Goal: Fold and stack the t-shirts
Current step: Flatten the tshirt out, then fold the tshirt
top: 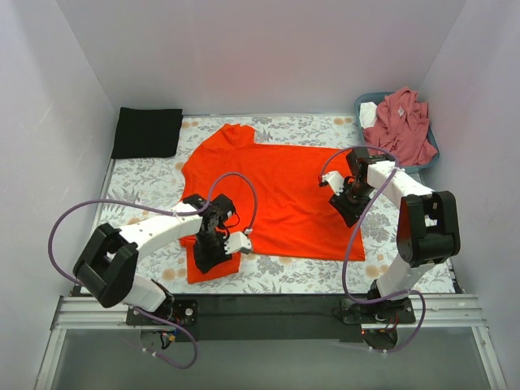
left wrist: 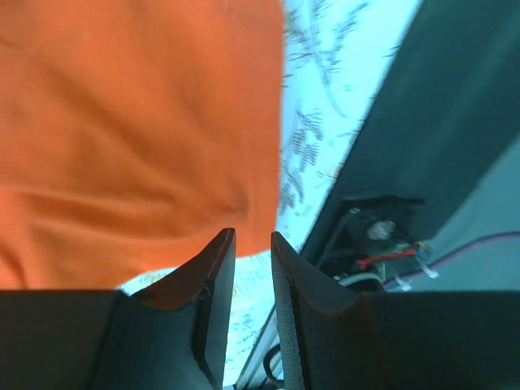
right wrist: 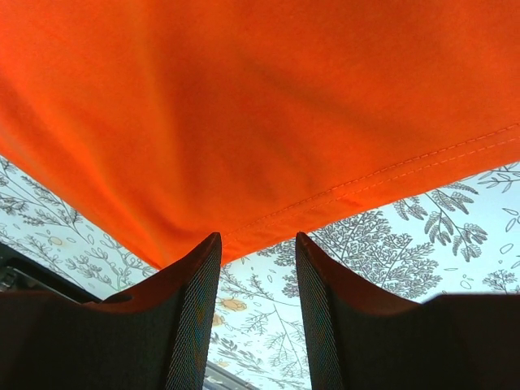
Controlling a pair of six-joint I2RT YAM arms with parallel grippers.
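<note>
Lying flat in the middle of the floral surface (top: 146, 175), the orange-red t-shirt (top: 280, 191) seems ready for its first fold. The right fingers (right wrist: 195, 284) stand parted and empty at its right hem. The left fingers (left wrist: 207, 284) are almost together, holding nothing, at its near-left corner. Next, I judge, each must pinch an edge and carry it across. Free room shows left of the shirt. The black folded shirt (top: 146, 132) lies far-left, and the pink shirt (top: 404, 122) is in the basket (top: 431, 154) far-right.
</note>
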